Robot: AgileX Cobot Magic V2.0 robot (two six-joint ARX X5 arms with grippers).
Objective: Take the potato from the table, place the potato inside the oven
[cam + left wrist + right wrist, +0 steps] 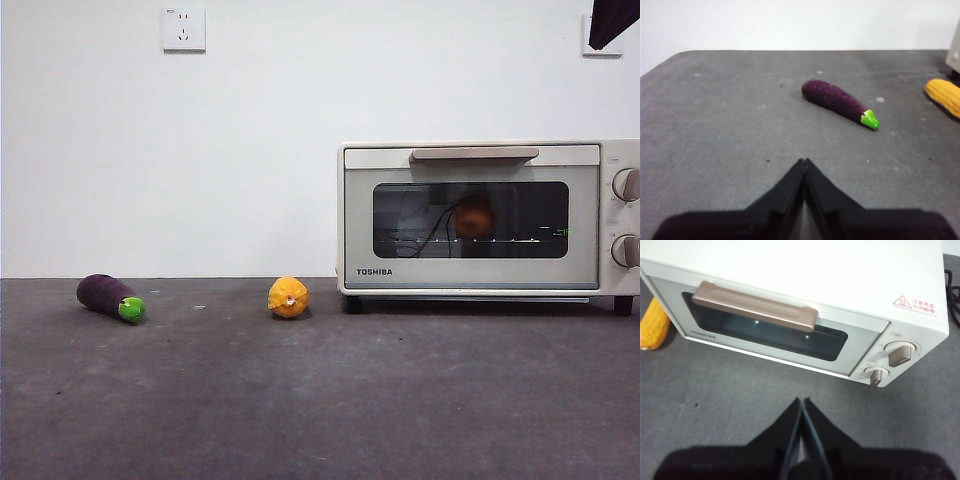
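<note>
Potato [474,216] shows inside oven [480,215] only from front

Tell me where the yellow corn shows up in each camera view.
Front view: corn lies end-on on the table, between eggplant and oven.
Left wrist view: corn at the picture's edge, beyond the eggplant.
Right wrist view: corn beside the oven's corner.
Shared landmark: the oven, next to the corn.

TOSHIBA — on the oven [470,215] door
</note>
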